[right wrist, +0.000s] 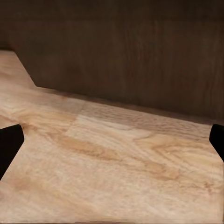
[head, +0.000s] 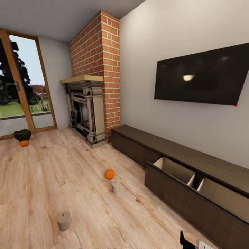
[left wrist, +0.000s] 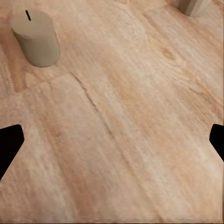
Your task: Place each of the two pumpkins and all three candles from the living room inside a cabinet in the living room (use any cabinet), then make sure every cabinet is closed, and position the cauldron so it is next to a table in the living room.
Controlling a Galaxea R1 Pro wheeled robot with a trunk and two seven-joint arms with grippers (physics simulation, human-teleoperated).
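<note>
One orange pumpkin (head: 110,174) lies on the wood floor in front of the cabinet (head: 180,157), with a beige candle (head: 116,186) just beside it. A second candle (head: 64,220) stands nearer, to the left. The other pumpkin (head: 24,143) rests against the black cauldron (head: 22,134) by the glass door. The cabinet's right-hand drawer (head: 176,171) is pulled out and shows pale, empty insides. My left gripper (left wrist: 112,144) hangs open over bare floor, with one candle (left wrist: 36,38) ahead of it and another candle (left wrist: 195,5) at the frame's edge. My right gripper (right wrist: 112,144) is open above the floor, facing the cabinet's dark front (right wrist: 130,51).
A stone-coloured fireplace (head: 86,112) with a brick chimney stands at the back, left of the cabinet. A black TV (head: 202,77) hangs on the wall above the cabinet. The glass door (head: 20,86) is at far left. Wood floor (head: 69,173) stretches between them.
</note>
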